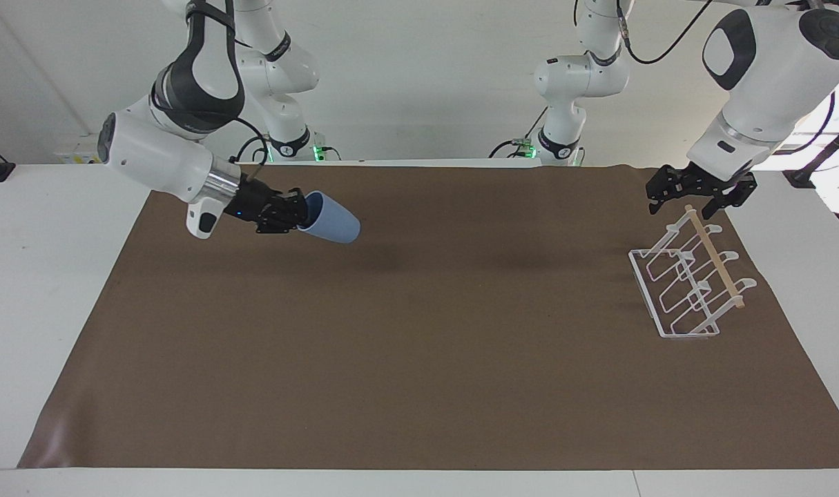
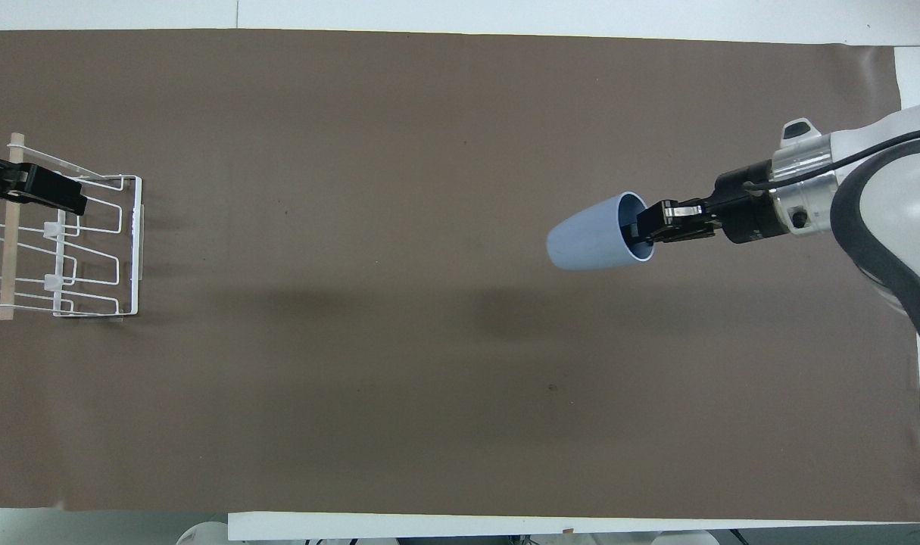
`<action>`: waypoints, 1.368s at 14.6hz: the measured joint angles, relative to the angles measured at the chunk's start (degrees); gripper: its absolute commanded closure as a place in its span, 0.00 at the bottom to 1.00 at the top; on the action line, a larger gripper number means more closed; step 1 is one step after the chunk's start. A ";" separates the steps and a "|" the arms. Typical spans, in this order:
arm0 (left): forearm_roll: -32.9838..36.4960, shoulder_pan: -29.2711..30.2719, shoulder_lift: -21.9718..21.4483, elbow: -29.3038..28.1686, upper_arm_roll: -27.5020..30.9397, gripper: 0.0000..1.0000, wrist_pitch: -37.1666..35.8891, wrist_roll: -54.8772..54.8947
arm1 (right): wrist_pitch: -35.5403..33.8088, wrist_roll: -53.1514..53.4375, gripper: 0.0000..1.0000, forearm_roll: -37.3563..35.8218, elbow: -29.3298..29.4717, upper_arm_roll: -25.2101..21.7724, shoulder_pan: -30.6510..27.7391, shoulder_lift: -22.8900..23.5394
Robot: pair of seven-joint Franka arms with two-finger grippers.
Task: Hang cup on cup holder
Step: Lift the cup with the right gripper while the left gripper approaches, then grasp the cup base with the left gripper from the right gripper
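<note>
light-blue cup held by its rim in right gripper, tilted sideways above brown mat. left gripper over cup holder, fingers open.

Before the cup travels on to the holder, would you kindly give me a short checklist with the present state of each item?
1. Right pincer shut on the cup rim: ok.
2. Cup lifted off the mat, lying on its side with its base toward the holder: ok.
3. Mat between cup and holder free of things: ok.
4. Holder upright on its base frame: ok.
5. Left pincer out of the prongs' way: not ok, it hovers above the holder.
6. Left pincer touching the dowel: no.
</note>
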 measured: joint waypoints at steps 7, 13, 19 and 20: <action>-3.16 2.39 -1.18 -0.02 -0.16 0.00 -3.82 -14.80 | 20.64 15.85 1.00 26.09 -4.26 0.13 19.47 -0.27; -6.92 -6.21 -1.21 0.65 -1.34 0.00 -3.75 -54.22 | 32.76 18.80 1.00 33.62 -4.75 0.11 30.34 -0.29; -12.07 -14.32 -1.21 1.59 -1.57 0.00 -2.10 -96.34 | 32.76 18.80 1.00 33.66 -4.87 -0.24 30.37 -0.30; -13.11 -14.73 -1.21 1.59 -1.72 0.00 -1.17 -101.77 | 32.76 18.80 1.00 33.66 -4.87 -0.24 30.37 -0.30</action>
